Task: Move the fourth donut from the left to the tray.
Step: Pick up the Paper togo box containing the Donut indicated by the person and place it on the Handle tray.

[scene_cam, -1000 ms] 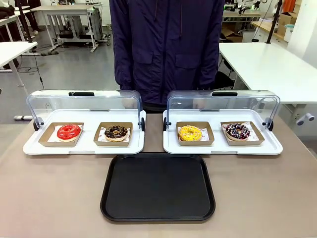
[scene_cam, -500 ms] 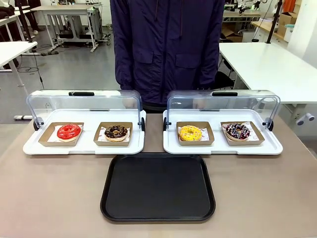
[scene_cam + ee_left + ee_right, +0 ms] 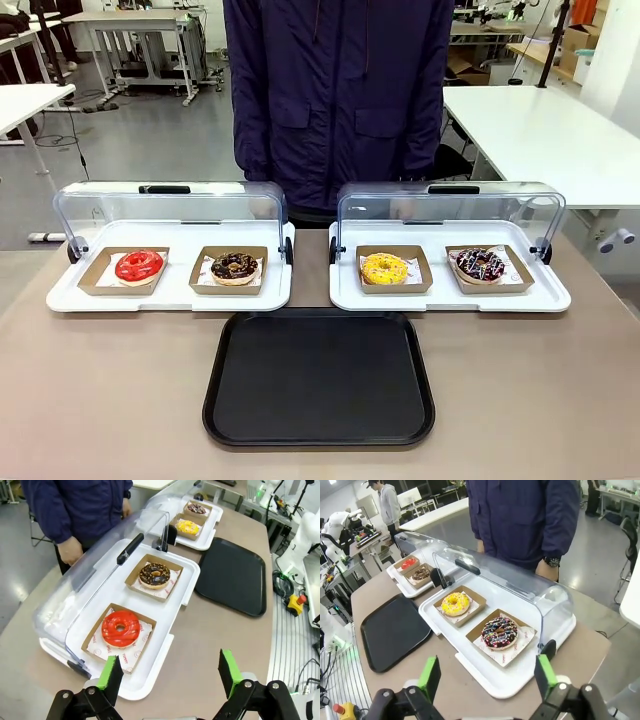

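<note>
Right wrist view: right tool [image 3: 487, 676] wide open, pads far apart, hanging over the near tabletop [image 3: 592, 647] edge. Fourth donut [image 3: 499, 632] is straight ahead of the tool, approx centred betw. the two finger lines. It sits in its brown holder [image 3: 476, 630] on the white display tray [image 3: 475, 661], apart from the tool. Clear lid [image 3: 530, 592] is tipped back on the far side of the donut from the tool. Yellow donut [image 3: 455, 603] is further ahead and left of the tool, on the same display tray.

Black tray [image 3: 395, 630] lies flat on the tabletop well off to the tool's left, just beside the display tray's edge. Person's hand [image 3: 546, 570] w/ watch hangs beyond the lid, opposite the tool.

Left wrist view: left tool [image 3: 170, 669] also wide open, pads far apart. Red donut [image 3: 120, 628] is just ahead, slightly left of tool centre. Choc crumb donut [image 3: 154, 575] is beyond it on the same white tray. Black tray is ahead and right of this tool. Fourth donut is at the far end, well apart from it.
</note>
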Motion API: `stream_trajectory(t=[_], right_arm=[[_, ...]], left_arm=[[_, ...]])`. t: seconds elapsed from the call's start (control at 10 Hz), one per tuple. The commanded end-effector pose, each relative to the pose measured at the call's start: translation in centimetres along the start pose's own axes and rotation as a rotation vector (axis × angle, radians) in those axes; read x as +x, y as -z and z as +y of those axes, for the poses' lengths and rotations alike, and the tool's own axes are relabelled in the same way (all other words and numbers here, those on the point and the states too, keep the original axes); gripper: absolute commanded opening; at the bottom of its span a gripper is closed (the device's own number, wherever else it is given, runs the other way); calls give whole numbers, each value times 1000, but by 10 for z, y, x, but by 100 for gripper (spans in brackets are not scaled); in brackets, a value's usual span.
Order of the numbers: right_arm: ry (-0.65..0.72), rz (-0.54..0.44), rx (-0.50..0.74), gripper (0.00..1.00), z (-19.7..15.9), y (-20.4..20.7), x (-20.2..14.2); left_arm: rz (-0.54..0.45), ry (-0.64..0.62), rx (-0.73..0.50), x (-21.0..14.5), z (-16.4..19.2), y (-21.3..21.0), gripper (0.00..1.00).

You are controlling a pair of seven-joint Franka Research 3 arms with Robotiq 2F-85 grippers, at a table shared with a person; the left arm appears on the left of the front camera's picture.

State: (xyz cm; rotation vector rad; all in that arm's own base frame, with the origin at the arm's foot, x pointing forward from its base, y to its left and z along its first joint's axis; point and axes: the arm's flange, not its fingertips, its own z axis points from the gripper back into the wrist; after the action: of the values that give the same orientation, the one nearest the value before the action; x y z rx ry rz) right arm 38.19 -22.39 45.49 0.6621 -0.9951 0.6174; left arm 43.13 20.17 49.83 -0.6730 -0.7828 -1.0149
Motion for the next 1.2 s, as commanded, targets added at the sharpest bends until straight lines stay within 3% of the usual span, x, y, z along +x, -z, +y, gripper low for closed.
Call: stream_trajectory(t=[0.0, 1.0, 1.1], right_arm=[[-32, -31, -1, 100, -2, 0, 2], [-32, -31, -1, 100, -2, 0, 2], [-32, -31, -1, 100, -2, 0, 2]], left_arm=[[-1, 2, 0, 0, -1, -1, 100], [0, -1, 2, -1, 0, -1, 100], [-86, 25, -45, -4, 4, -28, 100]])
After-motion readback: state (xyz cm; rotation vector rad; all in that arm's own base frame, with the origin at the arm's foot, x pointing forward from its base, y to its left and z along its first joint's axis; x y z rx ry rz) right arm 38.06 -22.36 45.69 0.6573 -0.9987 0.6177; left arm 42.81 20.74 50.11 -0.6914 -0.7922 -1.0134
